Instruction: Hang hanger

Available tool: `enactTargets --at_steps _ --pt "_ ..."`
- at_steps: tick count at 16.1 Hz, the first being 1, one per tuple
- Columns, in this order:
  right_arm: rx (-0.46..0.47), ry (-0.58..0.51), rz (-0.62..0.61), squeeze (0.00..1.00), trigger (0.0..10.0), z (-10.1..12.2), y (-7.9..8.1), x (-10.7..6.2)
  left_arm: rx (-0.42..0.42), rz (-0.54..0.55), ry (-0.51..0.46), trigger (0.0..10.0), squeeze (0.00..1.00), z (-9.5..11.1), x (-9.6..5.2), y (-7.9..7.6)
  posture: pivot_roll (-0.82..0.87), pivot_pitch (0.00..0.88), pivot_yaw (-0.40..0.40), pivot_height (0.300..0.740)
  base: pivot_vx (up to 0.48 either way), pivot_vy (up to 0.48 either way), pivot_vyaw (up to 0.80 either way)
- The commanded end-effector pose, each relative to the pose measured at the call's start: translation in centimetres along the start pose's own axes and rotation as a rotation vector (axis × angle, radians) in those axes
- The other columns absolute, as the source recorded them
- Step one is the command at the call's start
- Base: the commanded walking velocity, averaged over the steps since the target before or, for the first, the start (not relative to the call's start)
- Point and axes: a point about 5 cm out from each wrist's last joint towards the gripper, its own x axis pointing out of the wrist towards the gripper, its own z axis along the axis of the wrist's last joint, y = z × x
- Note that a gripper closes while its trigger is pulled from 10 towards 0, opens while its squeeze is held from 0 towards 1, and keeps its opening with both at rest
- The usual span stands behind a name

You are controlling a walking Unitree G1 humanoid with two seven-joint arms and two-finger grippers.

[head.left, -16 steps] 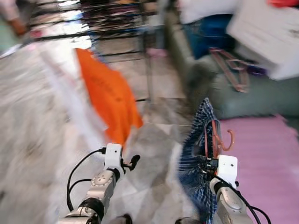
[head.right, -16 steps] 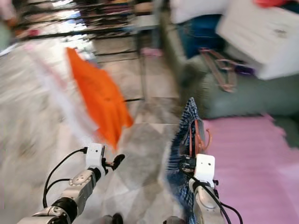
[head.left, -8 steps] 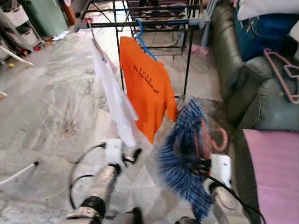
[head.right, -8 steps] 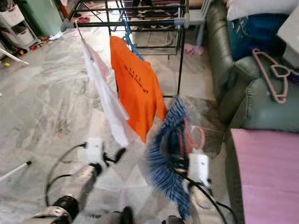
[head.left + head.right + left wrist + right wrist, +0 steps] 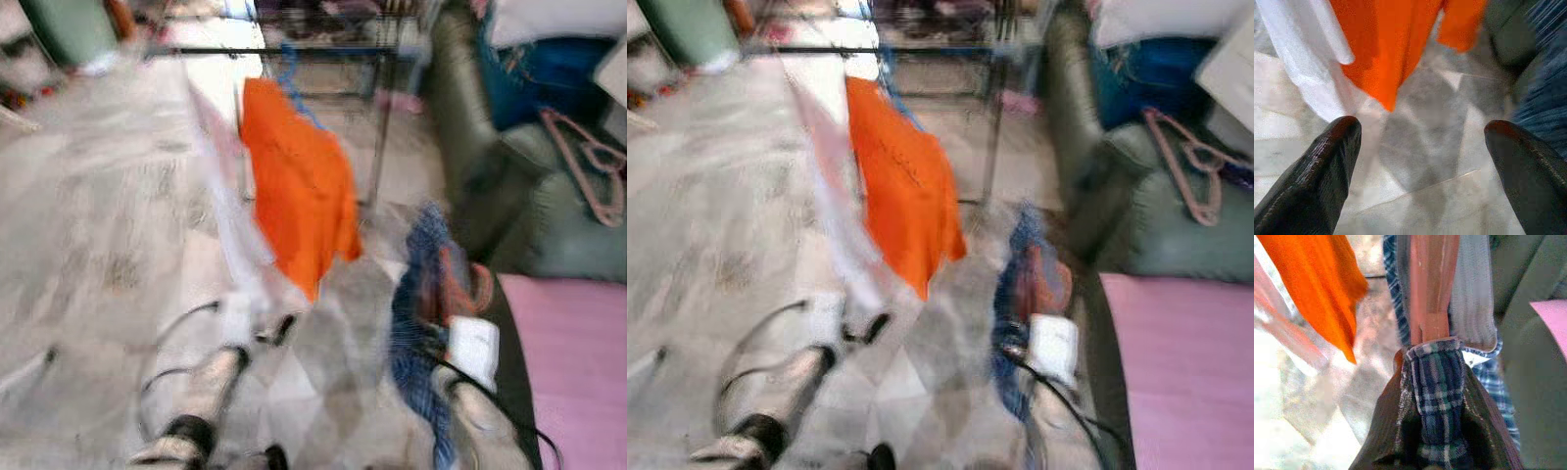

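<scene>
My right gripper [image 5: 1437, 382] is shut on a salmon-pink hanger [image 5: 1432, 289] that carries a blue plaid shirt [image 5: 416, 323], gripping it at the collar. It holds this low at the right, in front of the sofa. The hanger's hook [image 5: 460, 284] rises just above the white wrist. My left gripper [image 5: 1422, 166] is open with only floor between its fingers, low at the centre-left [image 5: 279, 328]. Ahead stands a dark drying rack [image 5: 294, 49] with an orange T-shirt [image 5: 299, 191] on a blue hanger and a white garment [image 5: 230, 215] beside it. Both eye views are blurred.
A grey-green sofa [image 5: 509, 186] runs along the right, with a second pink hanger [image 5: 588, 162] lying on it and blue clothes behind. A pink mat [image 5: 573, 362] lies at the lower right. Marble floor [image 5: 98, 245] spreads out to the left.
The whole picture has shifted and blurred as the camera moved. The plaid shirt has swung and now hangs narrower. Both grippers keep their states.
</scene>
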Motion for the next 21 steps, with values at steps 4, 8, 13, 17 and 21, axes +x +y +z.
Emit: enactTargets --at_steps 4,8,13,17,21 --pt "-0.051 -0.037 -0.037 0.0 10.0 1.2 -1.9 0.2 -0.012 -0.031 0.005 10.0 0.0 -0.1 0.3 -1.1 -0.24 0.165 0.058 0.74 0.338 0.0 0.0" --pt "-0.117 -0.078 -0.028 0.0 10.0 2.5 -2.4 0.5 -0.005 -0.039 0.007 10.0 0.0 -0.1 0.3 -1.1 -0.24 0.164 0.06 0.74 0.34 0.0 0.0" --pt "-0.151 -0.084 0.016 0.0 10.0 2.8 -2.2 0.7 0.008 -0.034 0.017 10.0 0.0 -0.3 0.1 -0.7 -0.23 0.158 0.065 0.74 0.346 0.0 0.0" --pt "-0.14 -0.082 0.042 0.0 10.0 2.8 -1.7 0.8 0.011 -0.03 0.023 10.0 0.0 -0.4 0.0 -0.5 -0.23 0.157 0.069 0.74 0.326 0.255 0.22" --pt "-0.129 -0.055 0.07 0.0 10.0 2.4 -1.2 0.8 0.016 -0.026 0.031 10.0 0.0 -0.7 -0.1 -0.4 -0.22 0.158 0.069 0.74 0.292 0.381 0.0"
